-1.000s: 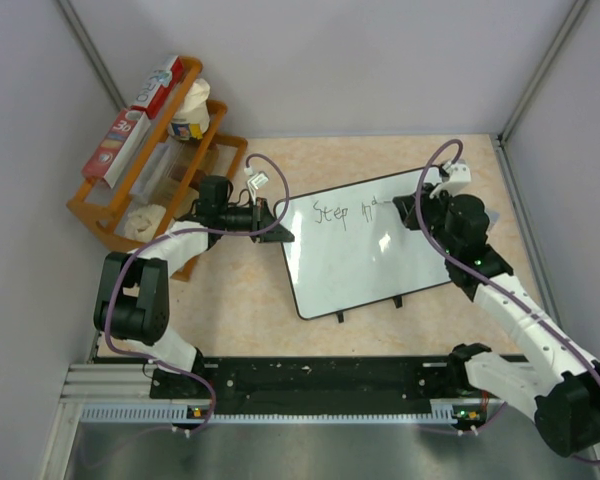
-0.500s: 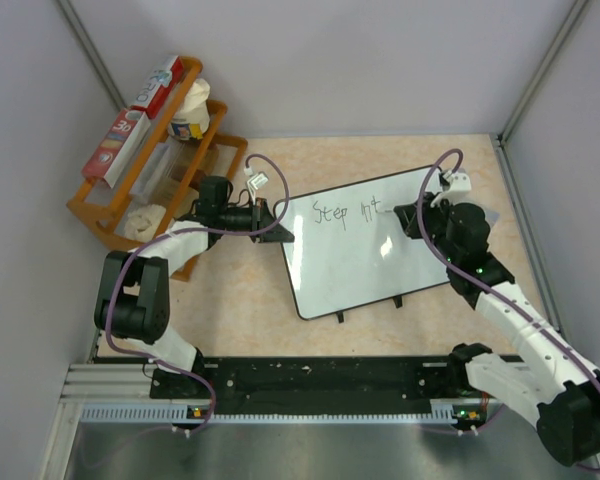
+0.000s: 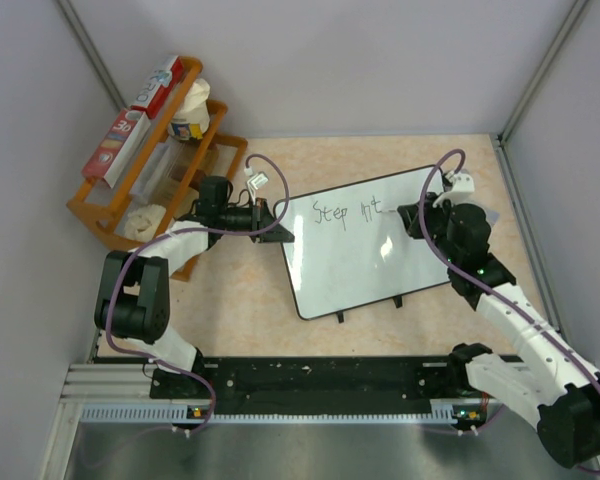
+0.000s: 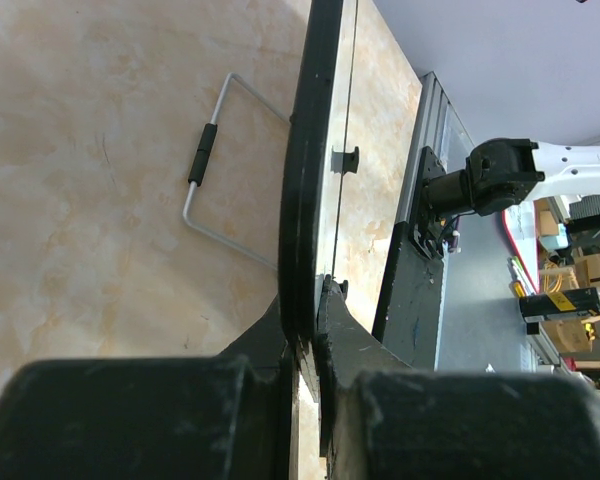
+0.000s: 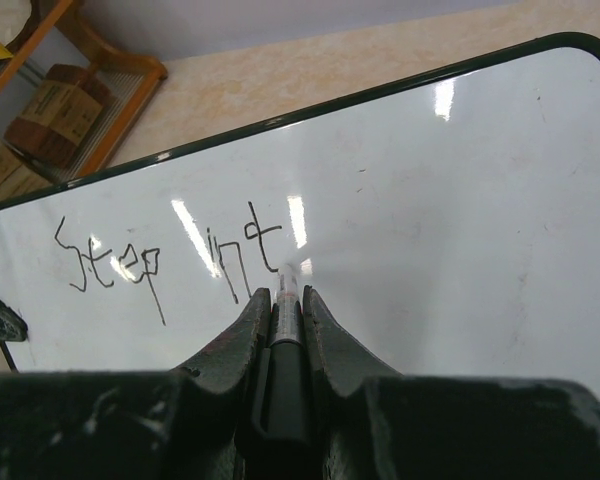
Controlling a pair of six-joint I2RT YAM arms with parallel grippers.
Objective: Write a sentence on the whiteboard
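The whiteboard lies tilted on the table, black-rimmed and glossy. The sentence reads "Step int" along its far edge, and the same words show in the right wrist view. My right gripper is shut on a black marker whose tip touches the board just right of the "t". My left gripper is shut on the whiteboard's left edge, its fingertips pinching the black rim.
A wooden rack with boxes and a bottle stands at the back left. The board's wire stand sticks out beneath it on the table. Black clips jut from the board's near edge. Grey walls close in on three sides.
The right gripper has slid a little to the right along the board, and the letter "t" now stands after "in". The left arm has not moved.
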